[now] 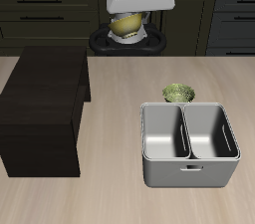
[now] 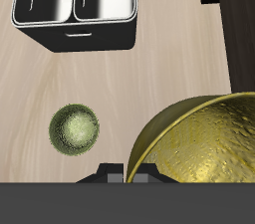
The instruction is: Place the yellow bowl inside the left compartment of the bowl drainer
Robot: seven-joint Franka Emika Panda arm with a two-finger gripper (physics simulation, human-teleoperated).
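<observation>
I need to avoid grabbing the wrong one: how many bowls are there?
2: the yellow bowl held in the gripper far back, and an olive-green bowl on the table behind the bowl drainer.

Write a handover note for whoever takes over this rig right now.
Gripper: raised high near the table's back, jaws shut on the yellow bowl.
Bowl drainer: near the table's front edge, both compartments empty.
Olive-green bowl: on the table just behind the drainer; leave it.
Done: bowl grasped and lifted.
Left: carry it over the drainer's left compartment, lower, release.

pale wood-grain table [image 1: 110, 193], dark brown-black cabinet block [image 1: 45, 109] on it, dark drawer fronts [image 1: 45, 14] behind
</observation>
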